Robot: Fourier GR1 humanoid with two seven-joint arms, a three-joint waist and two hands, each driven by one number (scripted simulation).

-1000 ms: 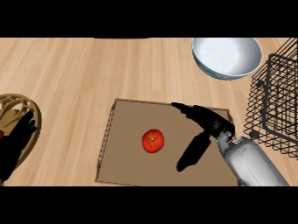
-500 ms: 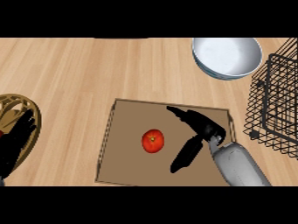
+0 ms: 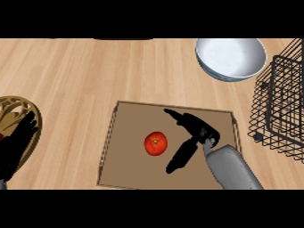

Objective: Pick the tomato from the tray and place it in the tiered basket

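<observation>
Looking down, we saw the small red tomato [image 3: 155, 143] in the middle of the flat brown tray [image 3: 128, 164]. Our right hand [image 3: 195, 126] was just beside the tomato, wide open, holding nothing. The black wire basket [image 3: 291, 111] stood well right of the tray. Our left hand [image 3: 6, 147] rested open, far left of the tray, over a round gold dish [image 3: 6, 109].

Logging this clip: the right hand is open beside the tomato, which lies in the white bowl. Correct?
Not quite. The head view shows the tomato lying on the brown tray, not in the white bowl. The right hand is indeed open beside it.
</observation>
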